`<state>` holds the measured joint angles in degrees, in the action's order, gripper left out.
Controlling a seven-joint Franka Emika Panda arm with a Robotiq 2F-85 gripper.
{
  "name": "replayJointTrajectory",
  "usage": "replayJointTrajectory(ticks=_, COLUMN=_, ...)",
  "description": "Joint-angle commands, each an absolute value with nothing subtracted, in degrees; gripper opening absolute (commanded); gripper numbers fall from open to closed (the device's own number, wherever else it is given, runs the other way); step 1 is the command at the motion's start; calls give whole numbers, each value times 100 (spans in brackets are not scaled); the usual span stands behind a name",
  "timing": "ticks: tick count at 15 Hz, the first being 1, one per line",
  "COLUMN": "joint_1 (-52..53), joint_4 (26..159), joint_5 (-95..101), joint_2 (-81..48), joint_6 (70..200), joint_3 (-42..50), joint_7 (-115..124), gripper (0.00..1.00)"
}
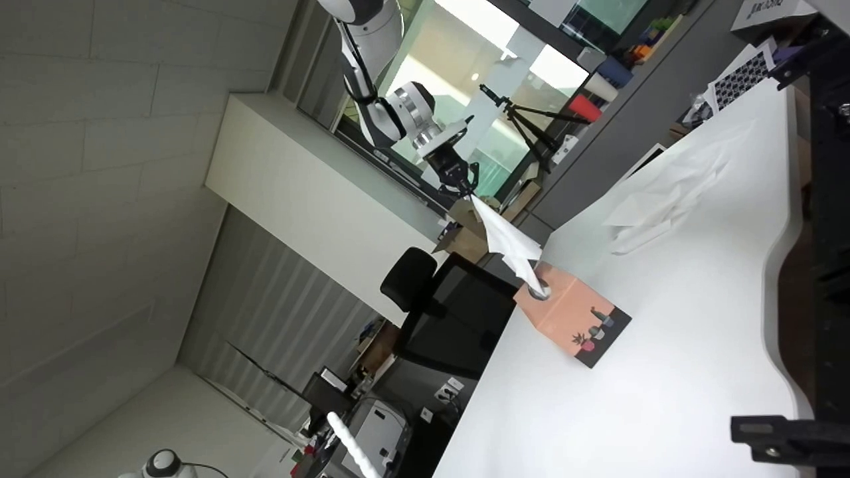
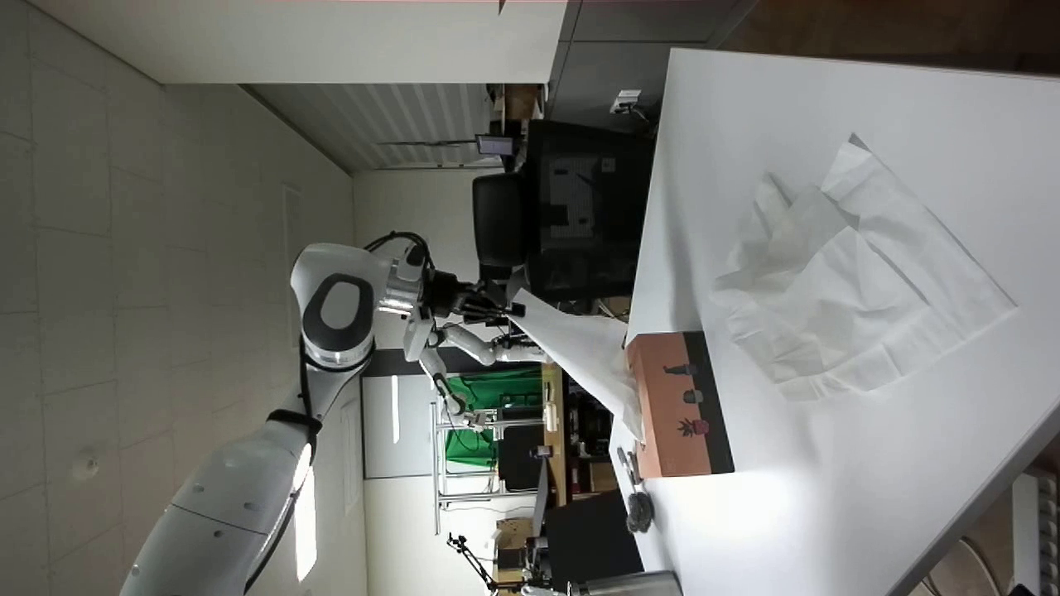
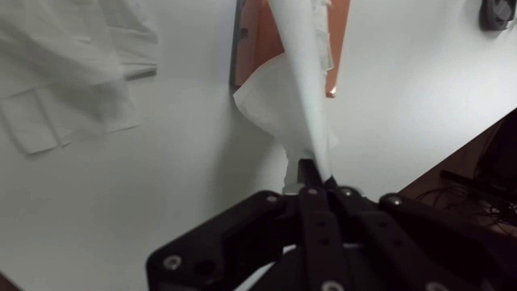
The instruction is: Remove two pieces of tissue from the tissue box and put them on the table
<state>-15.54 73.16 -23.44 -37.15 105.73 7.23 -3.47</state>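
A piece of tissue [image 2: 580, 352], thin, soft and white, is pinched at its upper end by the gripper [image 3: 320, 178], which is closed on it; the sheet is stretched slantwise, pointed at the top and wider below, and its lower end is seen at the opening in the top of the tissue box [image 1: 572, 315]; this box, smooth and salmon-pink, printed with potted plants along a dark grey band, is stood upright on the smooth white worktop [image 1: 584, 418], lower than the gripper and to one side; in an exterior view, loose tissue sheets [image 1: 657, 212], creased and overlapped, are laid apart from the box, toward one of two edges meeting at the far corner, and the box toward the other
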Motion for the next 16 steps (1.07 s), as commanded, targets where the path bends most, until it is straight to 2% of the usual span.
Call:
replayJointTrajectory(ticks=1, joint_1=-1358, joint_4=7898, joint_5=-1570, joint_2=-3396, joint_6=11501, joint_3=980, joint_7=-35, gripper=0)
replayJointTrajectory(ticks=7, joint_1=-1138, joint_4=8531, joint_5=-254, joint_2=-3597, joint_6=13396, joint_3=1461, joint_7=843, gripper=0)
replayJointTrajectory(ticks=16, joint_1=-1315, joint_4=8811, joint_5=-76, joint_2=-4295, joint_6=13977, joint_3=1399, joint_7=1080, gripper=0)
